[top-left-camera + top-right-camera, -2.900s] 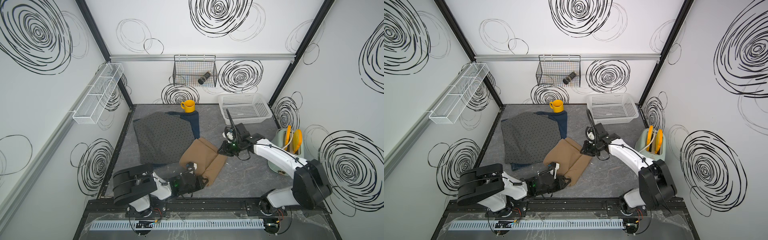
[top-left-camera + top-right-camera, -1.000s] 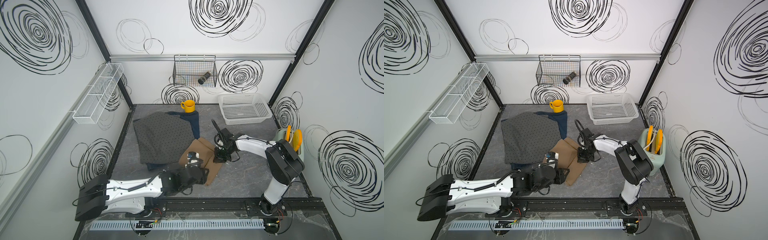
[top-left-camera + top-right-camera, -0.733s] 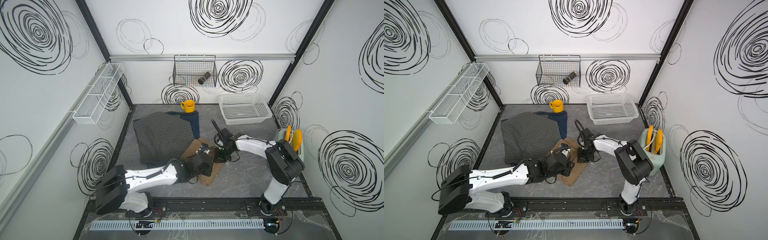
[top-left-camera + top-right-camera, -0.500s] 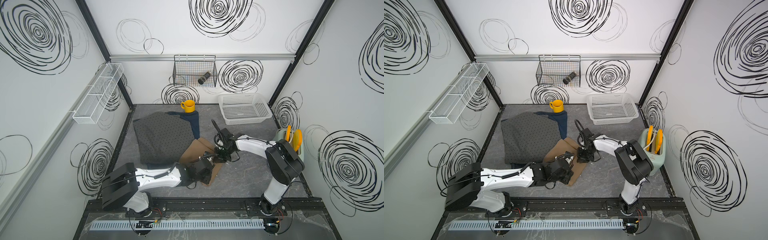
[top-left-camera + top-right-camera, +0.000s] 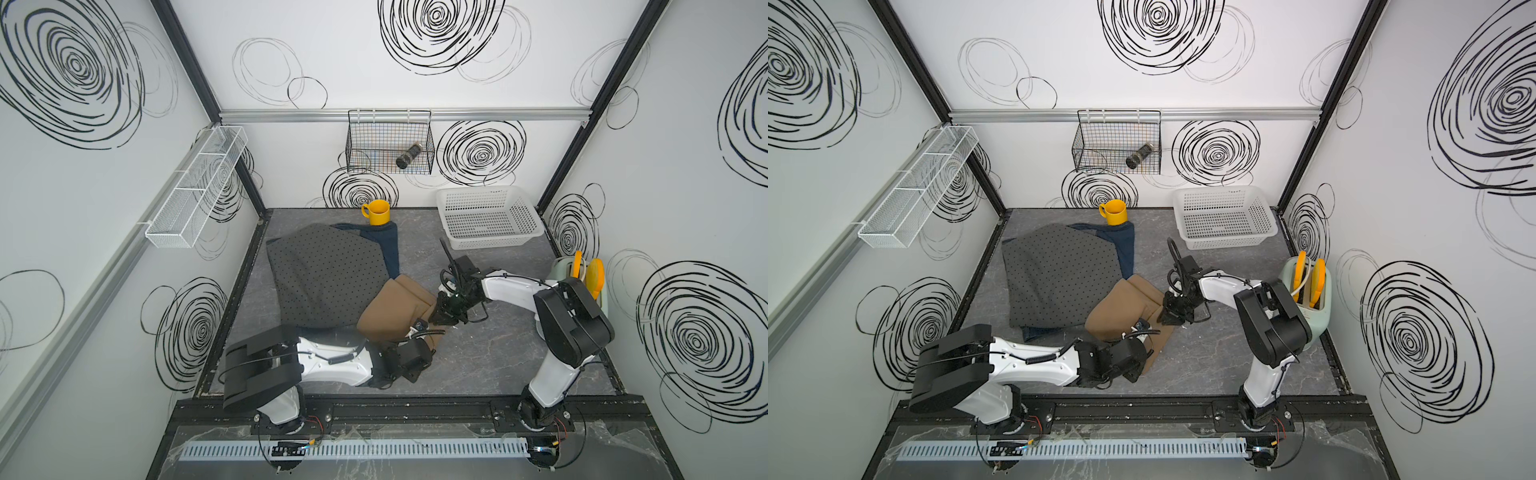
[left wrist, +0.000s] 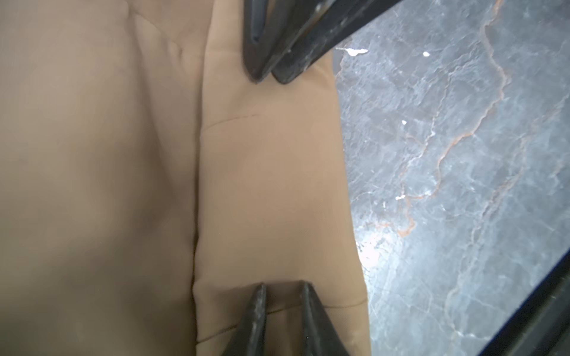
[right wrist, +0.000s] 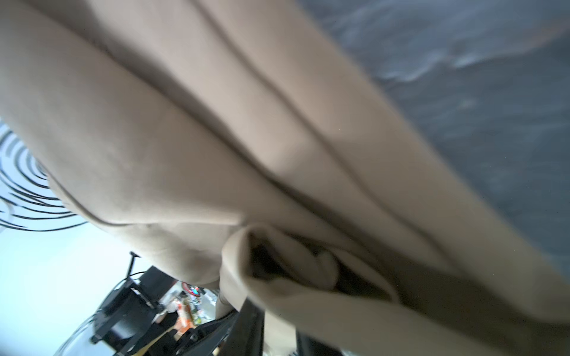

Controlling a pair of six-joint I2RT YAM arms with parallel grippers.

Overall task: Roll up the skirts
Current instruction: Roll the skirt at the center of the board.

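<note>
- Pinching a ridge of the tan skirt (image 6: pixel 271 191) between closely set fingers, the left gripper (image 6: pixel 282 291) is clear only in the left wrist view. In both top views its own wrist hides the tips.
- That same view shows the right gripper (image 6: pixel 269 77) farther along the same folded strip. Its tips are nearly together, nipping the cloth just beside the grey marbled table (image 6: pixel 447 154).
- Tan folds fill the blurred right wrist view, with a bunched roll of cloth lying at the fingers.
- Both top views show the tan skirt folded at mid-table. Its left edge lies against the dotted grey skirt (image 5: pixel 328 278), which covers most of the denim skirt (image 5: pixel 386 245).
- At the denim's far tip stands a yellow mug (image 5: pixel 378 212).
- On the far wall hangs a wire basket (image 5: pixel 361 137) with a dark cylinder (image 5: pixel 409 154) lying inside.
- Far right on the table sits a white perforated basket (image 5: pixel 494 243).
- By the right wall, a pale green holder (image 5: pixel 559 266) has orange-yellow pieces (image 5: pixel 596 276) standing in it.
</note>
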